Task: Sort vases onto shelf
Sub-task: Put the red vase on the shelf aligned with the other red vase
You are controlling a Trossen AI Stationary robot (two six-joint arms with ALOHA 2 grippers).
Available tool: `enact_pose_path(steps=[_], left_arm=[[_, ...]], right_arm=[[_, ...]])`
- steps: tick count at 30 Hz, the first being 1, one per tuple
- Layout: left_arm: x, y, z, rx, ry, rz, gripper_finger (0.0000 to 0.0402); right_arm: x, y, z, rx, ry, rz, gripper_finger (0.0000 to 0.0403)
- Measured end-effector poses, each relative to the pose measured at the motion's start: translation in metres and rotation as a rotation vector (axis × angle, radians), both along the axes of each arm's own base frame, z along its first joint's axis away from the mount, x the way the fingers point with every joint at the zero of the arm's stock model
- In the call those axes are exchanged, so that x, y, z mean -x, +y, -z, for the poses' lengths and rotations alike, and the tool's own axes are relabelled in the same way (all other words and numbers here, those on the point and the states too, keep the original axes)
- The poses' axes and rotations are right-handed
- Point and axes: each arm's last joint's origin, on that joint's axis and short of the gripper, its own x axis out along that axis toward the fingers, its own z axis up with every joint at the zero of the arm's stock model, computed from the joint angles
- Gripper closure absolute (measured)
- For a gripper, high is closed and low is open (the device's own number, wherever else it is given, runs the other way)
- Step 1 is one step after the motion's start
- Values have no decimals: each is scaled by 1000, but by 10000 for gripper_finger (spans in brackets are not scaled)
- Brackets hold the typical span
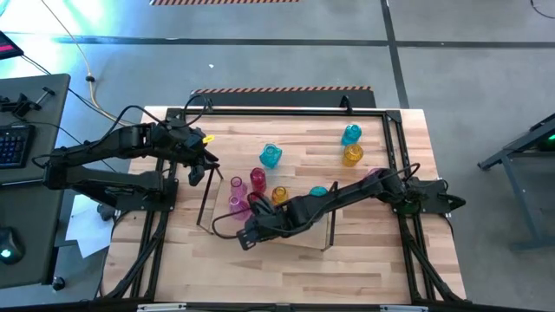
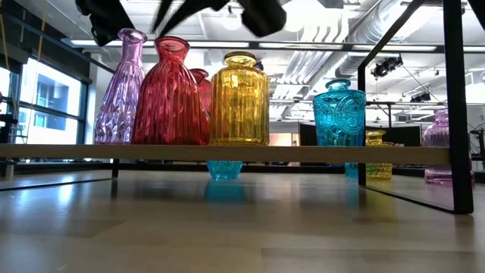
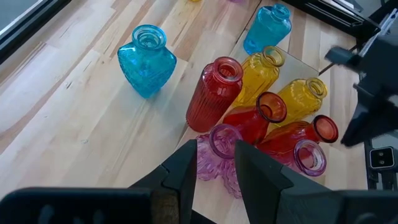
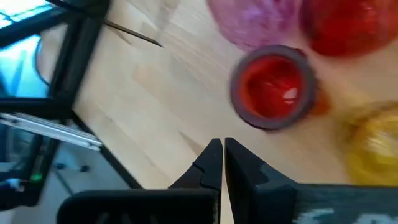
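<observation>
The shelf (image 1: pixel 330 227), a light wooden board between thin dark end frames, stands mid-table and bears several vases: purple (image 2: pixel 121 91), red (image 2: pixel 168 95), yellow (image 2: pixel 239 98) and cyan (image 2: pixel 341 114), all upright on their bases. A cyan vase (image 1: pixel 270 156) stands on the table just beyond it. Farther right stand a cyan vase (image 1: pixel 350 134), a yellow one (image 1: pixel 352 154) and a pink one (image 1: pixel 375 176). My left gripper (image 3: pixel 216 168) hangs open above the shelf's left end, nothing between its fingers. My right gripper (image 4: pixel 219 155) is shut and empty, above the shelf's near left part, close to a red vase's mouth (image 4: pixel 273 87).
A black metal frame (image 1: pixel 277 110) runs around the wooden table. My right arm (image 1: pixel 364 192) stretches across the shelf from the right. Bare wood lies along the table's near edge (image 1: pixel 286 277). A keyboard (image 1: pixel 13 143) sits on a side desk at the left.
</observation>
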Motion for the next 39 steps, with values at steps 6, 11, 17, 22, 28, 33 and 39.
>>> enact_pose_path(steps=[6, 11, 17, 22, 28, 33, 39], left_arm=[[0, 0, 0, -1, 0, 0, 303], [0, 0, 0, -1, 0, 1, 303], [0, 0, 0, 0, 0, 0, 303], [0, 0, 0, 0, 0, 0, 303], [0, 0, 0, 0, 0, 0, 303], [0, 0, 0, -1, 0, 0, 303], [0, 0, 0, 5, 0, -5, 303]], right_arm=[[0, 0, 3, -10, 4, 5, 403], [0, -3, 4, 6, 20, -1, 403], [-1, -14, 5, 35, 38, 2, 403], [-1, -18, 6, 38, 60, -14, 403], [2, -18, 8, 38, 95, -22, 403], [4, -18, 9, 46, 117, -24, 403], [2, -21, 8, 46, 108, -22, 403]])
